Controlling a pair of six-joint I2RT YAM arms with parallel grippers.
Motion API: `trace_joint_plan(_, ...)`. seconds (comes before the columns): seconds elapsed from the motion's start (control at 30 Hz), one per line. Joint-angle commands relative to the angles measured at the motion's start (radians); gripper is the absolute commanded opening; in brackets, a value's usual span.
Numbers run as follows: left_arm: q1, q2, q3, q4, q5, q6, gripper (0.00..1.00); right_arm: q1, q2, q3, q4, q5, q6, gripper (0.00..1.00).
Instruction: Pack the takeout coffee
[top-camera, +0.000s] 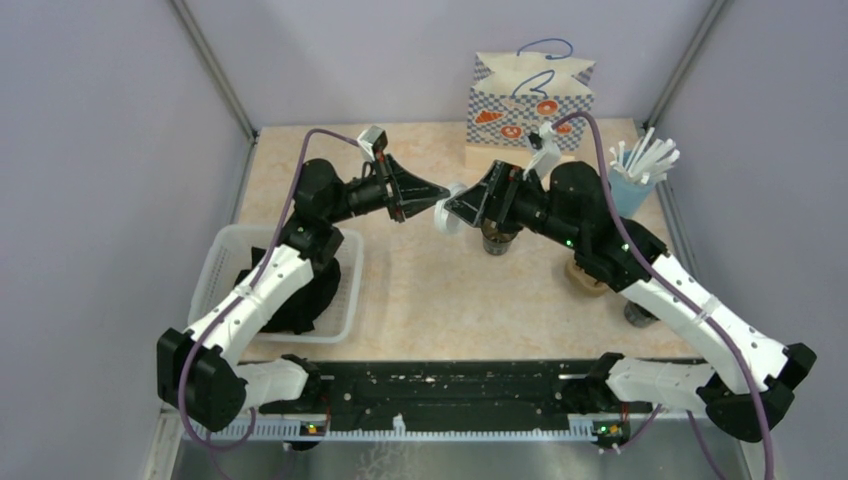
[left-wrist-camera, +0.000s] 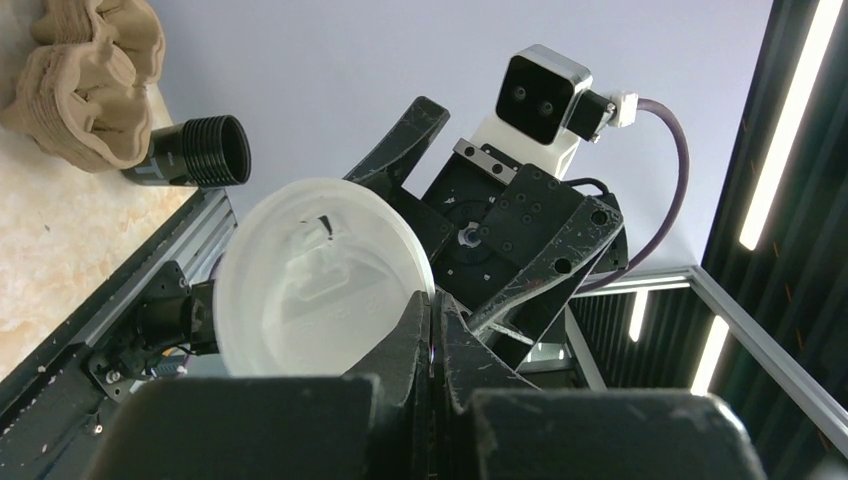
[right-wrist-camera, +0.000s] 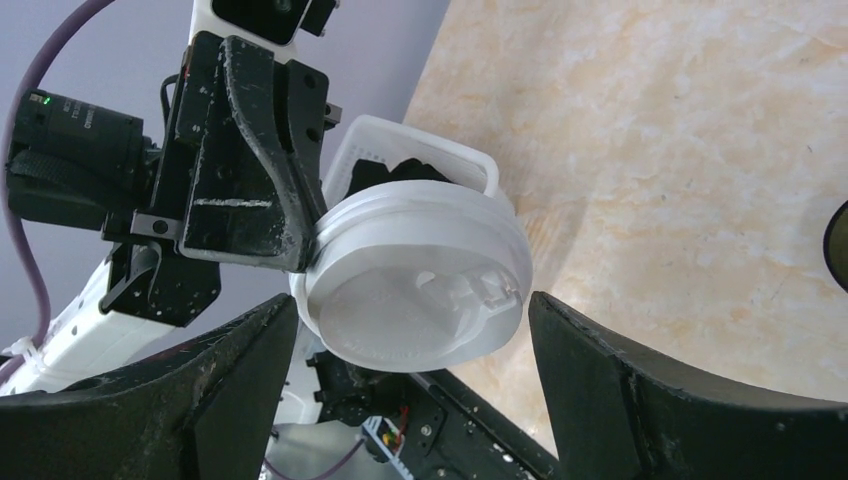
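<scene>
Your left hand (left-wrist-camera: 432, 325) is pressed together on the rim of a loose white lid (left-wrist-camera: 320, 290), holding it on edge in the air. Your right hand (right-wrist-camera: 412, 298) faces it with its fingers spread, one on either side of the lid and clear of it. Both meet in front of the paper bag (top-camera: 528, 100), slightly to its left. Straight in front of the bag, under the right hand, stands a black lidless cup (top-camera: 498, 240). Further forward and to the right of the bag, a brown carrier (top-camera: 585, 280) lies against the right arm. Just past it, one takeout coffee (top-camera: 638, 316) stands on the worktop (top-camera: 420, 290), mostly hidden by that arm.
</scene>
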Motion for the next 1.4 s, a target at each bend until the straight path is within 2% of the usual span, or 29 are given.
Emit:
trace_joint_plan(0.0,0.004,-0.026,-0.006,0.053,0.013,-0.030,0.00,0.009,-0.045,-0.013,0.008,0.041,0.005,0.85)
trace_joint_plan(0.53,0.009,-0.011,-0.013,0.084,0.026,-0.049,0.00,0.012,0.013,-0.011,0.056,-0.019,0.010,0.85)
trace_joint_plan(0.67,0.014,-0.008,-0.013,0.091,0.031,-0.057,0.00,0.016,0.015,-0.003,0.044,0.002,0.005,0.80)
trace_joint_plan(0.93,0.021,0.001,-0.012,0.101,0.048,-0.065,0.00,0.018,0.034,0.007,0.051,-0.003,0.001,0.80)
trace_joint_plan(1.03,0.025,0.003,-0.012,0.104,0.055,-0.066,0.00,0.017,0.037,0.010,0.054,0.006,0.006,0.74)
trace_joint_plan(1.13,0.032,0.005,-0.013,0.097,0.062,-0.057,0.07,0.018,0.036,0.010,0.052,0.016,0.009,0.73)
trace_joint_plan(1.2,0.037,0.003,-0.014,0.080,0.066,-0.043,0.16,0.018,0.033,0.008,0.041,0.029,0.011,0.73)
trace_joint_plan(1.33,0.066,-0.017,-0.028,0.017,0.069,0.010,0.54,0.017,0.020,-0.007,0.023,0.041,0.023,0.73)
trace_joint_plan(1.37,0.085,-0.024,-0.023,-0.033,0.074,0.047,0.60,0.016,0.018,-0.004,0.005,0.063,0.023,0.73)
